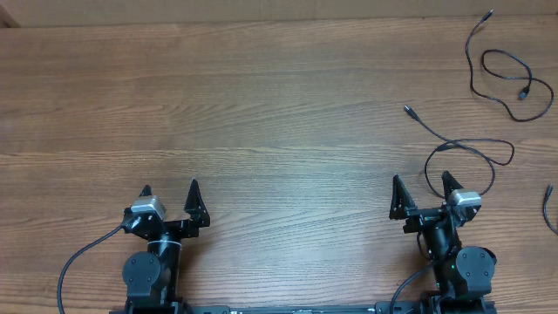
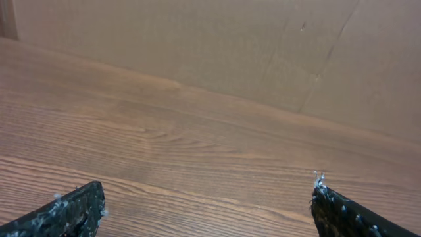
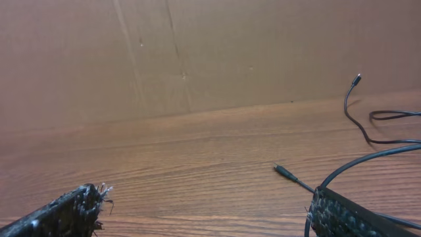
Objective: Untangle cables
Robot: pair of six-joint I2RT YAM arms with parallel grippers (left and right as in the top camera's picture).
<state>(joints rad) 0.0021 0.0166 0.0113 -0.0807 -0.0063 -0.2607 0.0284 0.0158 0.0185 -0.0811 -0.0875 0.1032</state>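
Three thin black cables lie apart on the right side of the wooden table. One cable [image 1: 504, 68] curls in a loop at the far right corner. A second cable [image 1: 471, 144] loops just ahead of my right gripper [image 1: 421, 180], its plug [image 1: 407, 110] pointing left. A third cable [image 1: 549, 209] shows at the right edge. In the right wrist view the second cable's plug [image 3: 284, 172] lies ahead of the right finger, and the far cable [image 3: 355, 115] lies behind it. My right gripper [image 3: 207, 207] is open and empty. My left gripper [image 1: 170, 194] is open and empty, far from the cables.
A brown cardboard wall [image 2: 217, 46] stands along the table's far edge, also in the right wrist view [image 3: 197, 52]. The left wrist view shows only bare wood between my open left fingers [image 2: 207, 207]. Thicker black arm cords [image 1: 74, 262] hang at the front edge.
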